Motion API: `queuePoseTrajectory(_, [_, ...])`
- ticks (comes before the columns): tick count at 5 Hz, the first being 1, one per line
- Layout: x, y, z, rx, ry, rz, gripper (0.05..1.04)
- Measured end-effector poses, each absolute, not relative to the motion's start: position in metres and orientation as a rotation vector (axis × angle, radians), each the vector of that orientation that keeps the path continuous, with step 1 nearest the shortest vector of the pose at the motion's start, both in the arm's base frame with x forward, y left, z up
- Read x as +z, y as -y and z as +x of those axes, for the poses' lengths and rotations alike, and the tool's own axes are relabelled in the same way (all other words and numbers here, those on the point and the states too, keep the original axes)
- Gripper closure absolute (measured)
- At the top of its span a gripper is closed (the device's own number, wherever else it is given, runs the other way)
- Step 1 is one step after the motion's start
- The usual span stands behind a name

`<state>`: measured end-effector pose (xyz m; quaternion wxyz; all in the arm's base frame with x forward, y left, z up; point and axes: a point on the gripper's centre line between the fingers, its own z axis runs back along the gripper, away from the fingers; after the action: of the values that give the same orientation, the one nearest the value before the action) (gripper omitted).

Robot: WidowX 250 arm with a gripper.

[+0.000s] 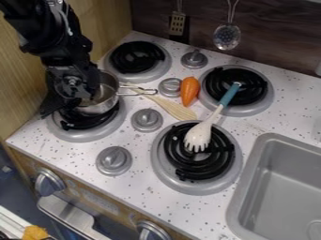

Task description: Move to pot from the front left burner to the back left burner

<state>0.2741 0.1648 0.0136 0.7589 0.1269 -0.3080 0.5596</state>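
A stove knob (152, 231) is jutting nearest us. The pot (100, 107) is sitting over the near left burner (87, 134), its move to the far left burner (136, 57) pending; whether the pincer (63, 104) is gripping, we cannot tell.

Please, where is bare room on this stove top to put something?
Bare: between back right burner and sink; near the front edge, between front knob and front right burner. Crowded: the middle, with carrot and wooden spatula; front left burner, with pot and gripper.
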Motion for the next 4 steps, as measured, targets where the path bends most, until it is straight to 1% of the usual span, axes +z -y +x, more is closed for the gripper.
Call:
queuePoseTrajectory(1, [0.019, -0.165, 0.283, 1.176, 0.731, 0.267, 0.978])
queuePoseTrajectory(3, [0.037, -0.155, 0.299, 1.131, 0.763, 0.286, 0.982])
queuePoseTrajectory(4, [0.048, -0.152, 0.313, 1.140, 0.795, 0.270, 0.982])
